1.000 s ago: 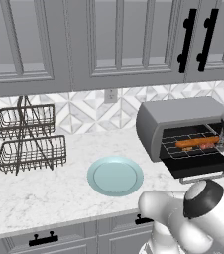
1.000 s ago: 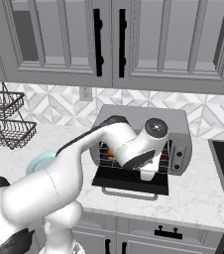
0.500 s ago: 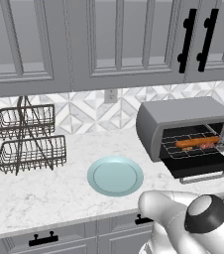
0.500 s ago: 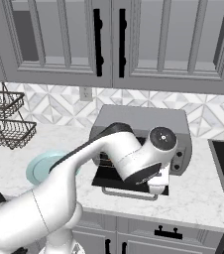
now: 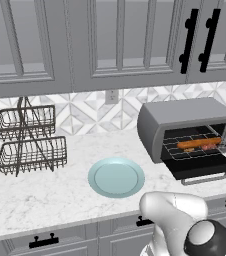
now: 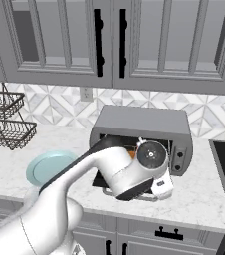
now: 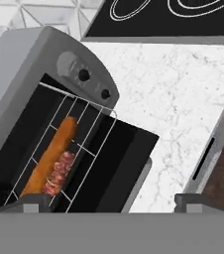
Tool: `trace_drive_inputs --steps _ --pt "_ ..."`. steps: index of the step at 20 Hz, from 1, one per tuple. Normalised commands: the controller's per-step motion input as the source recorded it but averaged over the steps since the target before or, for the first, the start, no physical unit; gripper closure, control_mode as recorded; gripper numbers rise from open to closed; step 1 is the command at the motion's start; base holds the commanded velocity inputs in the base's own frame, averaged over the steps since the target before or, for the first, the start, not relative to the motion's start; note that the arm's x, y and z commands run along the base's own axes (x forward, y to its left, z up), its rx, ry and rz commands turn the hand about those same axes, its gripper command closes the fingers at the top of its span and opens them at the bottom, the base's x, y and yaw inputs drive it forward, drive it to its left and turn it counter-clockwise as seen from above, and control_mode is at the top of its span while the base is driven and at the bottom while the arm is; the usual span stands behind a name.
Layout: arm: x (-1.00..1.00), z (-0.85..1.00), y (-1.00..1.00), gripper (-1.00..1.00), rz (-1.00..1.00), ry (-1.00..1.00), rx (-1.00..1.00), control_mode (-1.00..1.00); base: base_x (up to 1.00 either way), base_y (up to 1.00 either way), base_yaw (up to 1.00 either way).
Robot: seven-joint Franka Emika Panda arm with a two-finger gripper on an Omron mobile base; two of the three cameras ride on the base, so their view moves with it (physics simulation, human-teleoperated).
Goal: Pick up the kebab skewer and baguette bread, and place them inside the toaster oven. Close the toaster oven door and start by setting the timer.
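Food loaded, door still down.

The baguette bread [image 7: 52, 153] and kebab skewer [image 7: 58, 173] lie side by side on the rack inside the toaster oven [image 5: 185, 121]. The fingers [image 7: 111, 203] hang apart and empty above the lowered toaster oven door [image 7: 115, 171]. To close it well, I'd hook under its front edge and swing it up gently, without jolting the rack.

Bare counter [image 7: 183, 104] beside toaster oven door [image 7: 119, 171]

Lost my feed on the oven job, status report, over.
Claw open, empty, near the toaster oven door. Baguette bread and kebab skewer lie side by side on the rack. Door down, open. Nothing blocking it.
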Motion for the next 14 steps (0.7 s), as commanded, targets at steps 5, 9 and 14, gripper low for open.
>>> trace_drive_inputs --steps 5,9,14 --pt "-0.49 -0.06 0.03 -1.0 0.52 -0.35 -0.24 -1.0 0.0 0.0 0.0" --pt "-0.32 0.0 0.26 -1.0 0.32 -0.31 -0.32 -1.0 0.0 0.0 0.0" --pt "-0.17 0.0 0.45 -1.0 0.11 -0.21 -0.38 -1.0 0.0 0.0 0.0"
